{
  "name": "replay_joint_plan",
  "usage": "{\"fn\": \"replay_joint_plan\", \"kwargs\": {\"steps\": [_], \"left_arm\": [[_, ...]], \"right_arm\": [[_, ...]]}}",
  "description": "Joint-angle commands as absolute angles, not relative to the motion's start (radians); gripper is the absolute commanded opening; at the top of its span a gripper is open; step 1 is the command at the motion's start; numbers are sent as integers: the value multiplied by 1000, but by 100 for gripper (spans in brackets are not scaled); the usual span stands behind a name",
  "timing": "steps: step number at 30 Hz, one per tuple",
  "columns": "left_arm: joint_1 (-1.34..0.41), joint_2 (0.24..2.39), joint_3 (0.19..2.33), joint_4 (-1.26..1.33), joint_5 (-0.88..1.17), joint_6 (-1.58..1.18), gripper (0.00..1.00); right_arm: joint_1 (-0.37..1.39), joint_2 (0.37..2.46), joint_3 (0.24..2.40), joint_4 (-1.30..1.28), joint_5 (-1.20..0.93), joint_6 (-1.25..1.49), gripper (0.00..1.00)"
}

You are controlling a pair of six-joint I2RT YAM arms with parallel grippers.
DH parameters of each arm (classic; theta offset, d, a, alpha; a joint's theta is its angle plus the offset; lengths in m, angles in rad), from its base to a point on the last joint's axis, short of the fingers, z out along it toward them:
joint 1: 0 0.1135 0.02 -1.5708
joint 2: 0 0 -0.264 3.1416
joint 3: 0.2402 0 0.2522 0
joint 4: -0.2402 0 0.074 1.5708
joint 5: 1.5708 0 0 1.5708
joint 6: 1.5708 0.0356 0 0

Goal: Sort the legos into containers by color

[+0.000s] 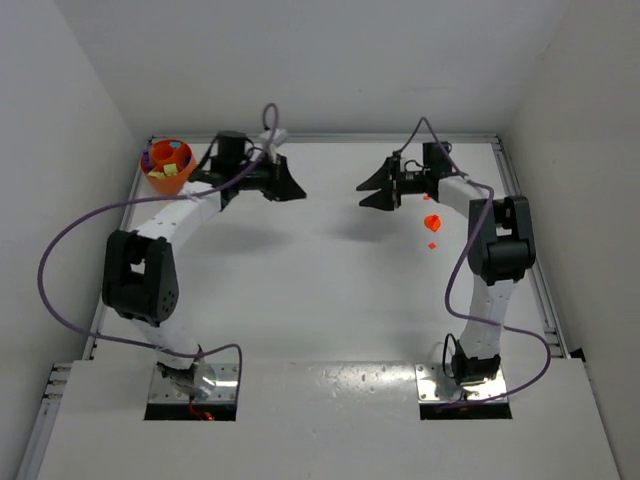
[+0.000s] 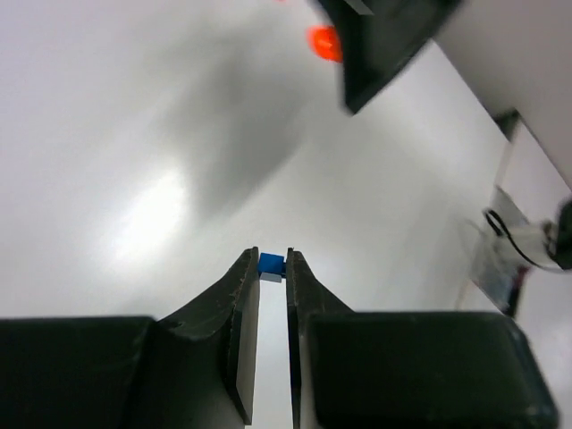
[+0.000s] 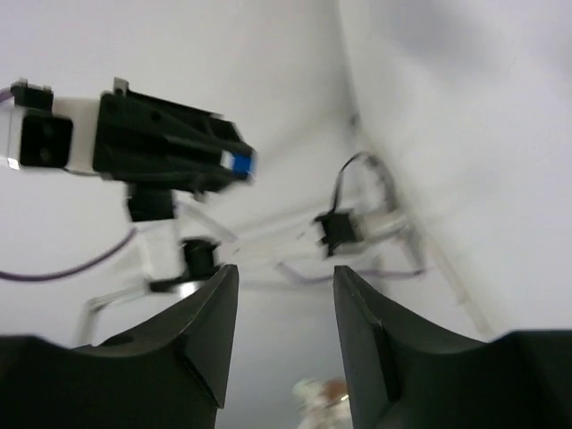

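Left gripper (image 2: 272, 257) of mine is pinched tight on a tiny blue lego (image 2: 271, 264), right at the fingertips. My right gripper (image 3: 286, 277) faces it, jaws apart with nothing between them. A couple of red legos (image 1: 432, 222) lie on the white table (image 1: 330, 290) by my right arm. The orange bowl (image 1: 162, 183), with mixed bricks in it, sits in the far-left corner.

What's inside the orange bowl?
Little legos sit in the orange bowl: a yellow-green piece, a blue piece and a purple piece. Anything lying underneath them is covered, so I can't tell how many there are.
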State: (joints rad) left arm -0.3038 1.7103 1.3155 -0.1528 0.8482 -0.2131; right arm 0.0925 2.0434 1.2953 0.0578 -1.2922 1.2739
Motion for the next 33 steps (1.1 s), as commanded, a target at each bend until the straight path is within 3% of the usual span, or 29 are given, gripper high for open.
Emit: {"fn": "replay_joint_plan", "kwargs": {"steps": [1,2,3,7,11,15,33], "left_arm": [[-142,1649,1385,-288,789,-123,7],[-68,1649,1425,-311,776,-89,7],[-30,1649,1445,-330,766,-75,7],[122,1727,1615,-454,637,0,7],[215,1882,1857,-580,549,66,8],[229,1947,1881,-539,421,77,8],[247,2143,2022,-474,215,55,12]], "right_arm": [[71,2051,1480,-420,-1078,777,49],[71,2051,1603,-656,-986,659,49],[71,2051,1659,-732,-803,485,49],[75,1987,1712,-798,-661,400,49],[66,1950,1658,-788,-623,377,49],[66,1950,1695,-799,-623,350,50],[66,1982,1726,-821,-623,330,50]]}}
